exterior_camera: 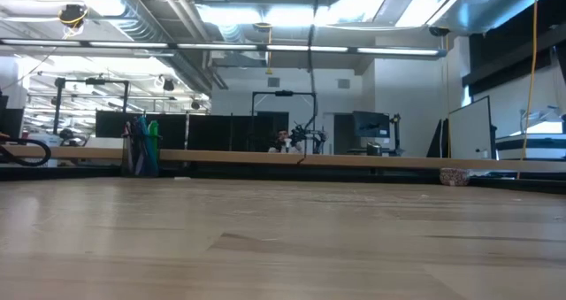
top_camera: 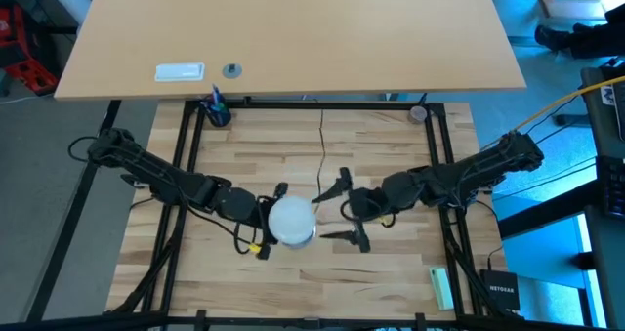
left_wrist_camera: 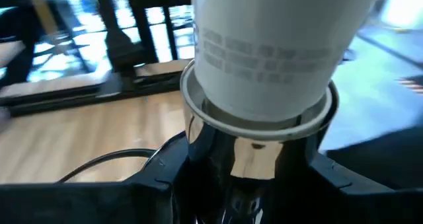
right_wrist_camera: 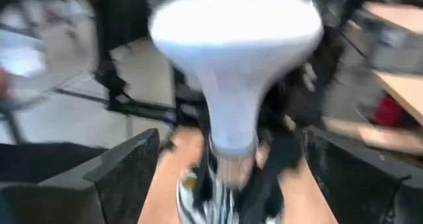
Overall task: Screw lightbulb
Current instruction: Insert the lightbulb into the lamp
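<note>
The white lightbulb (top_camera: 291, 222) stands globe-up at the table's middle. Its neck (left_wrist_camera: 264, 45) sits in the mouth of the silver socket (left_wrist_camera: 254, 154). My left gripper (top_camera: 262, 214) is shut on that socket, on the bulb's left. My right gripper (top_camera: 328, 216) is open just right of the bulb. In the right wrist view its fingers (right_wrist_camera: 125, 164) stand wide on either side of the bulb (right_wrist_camera: 231, 59) and touch nothing. The socket's black cord (top_camera: 322, 145) runs toward the far edge. None of this shows in the low view. My left gripper pinches the silver socket's round body (left_wrist_camera: 198, 151) between its two fingers, one on each side, below the rim. The fingers come about level from the table's left. The socket stands mouth-up with the bulb's neck in it and the globe on top.
A blue pen cup (top_camera: 217, 111) and a small round thing (top_camera: 420, 113) stand at the far corners of the frame. A green block (top_camera: 441, 287) and a black box (top_camera: 503, 287) lie near right. A white box (top_camera: 181, 72) lies on the far tabletop.
</note>
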`<action>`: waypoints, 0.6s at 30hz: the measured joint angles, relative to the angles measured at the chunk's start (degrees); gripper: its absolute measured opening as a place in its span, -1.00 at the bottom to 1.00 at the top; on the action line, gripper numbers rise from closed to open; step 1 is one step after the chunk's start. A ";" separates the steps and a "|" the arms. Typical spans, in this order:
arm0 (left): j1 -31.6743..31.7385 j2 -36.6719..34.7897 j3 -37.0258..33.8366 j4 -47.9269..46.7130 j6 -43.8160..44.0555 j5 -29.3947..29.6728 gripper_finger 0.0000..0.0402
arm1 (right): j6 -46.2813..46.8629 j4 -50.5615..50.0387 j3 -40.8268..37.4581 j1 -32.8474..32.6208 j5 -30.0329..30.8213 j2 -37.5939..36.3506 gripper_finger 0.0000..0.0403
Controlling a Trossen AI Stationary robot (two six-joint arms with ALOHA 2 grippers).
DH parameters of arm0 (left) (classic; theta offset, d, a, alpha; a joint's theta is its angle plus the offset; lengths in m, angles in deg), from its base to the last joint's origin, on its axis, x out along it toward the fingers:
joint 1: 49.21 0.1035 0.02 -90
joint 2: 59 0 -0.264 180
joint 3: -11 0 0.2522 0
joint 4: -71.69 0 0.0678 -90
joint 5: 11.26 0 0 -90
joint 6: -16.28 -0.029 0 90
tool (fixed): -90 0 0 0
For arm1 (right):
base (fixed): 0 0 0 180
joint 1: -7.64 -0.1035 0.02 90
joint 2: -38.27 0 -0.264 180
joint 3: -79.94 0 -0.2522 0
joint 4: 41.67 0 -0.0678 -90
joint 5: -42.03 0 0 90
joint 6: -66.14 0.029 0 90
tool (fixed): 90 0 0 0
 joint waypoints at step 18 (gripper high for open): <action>4.57 3.97 -0.17 -0.02 1.40 -11.81 -0.18 | -0.83 10.72 0.01 2.98 -12.77 10.09 0.21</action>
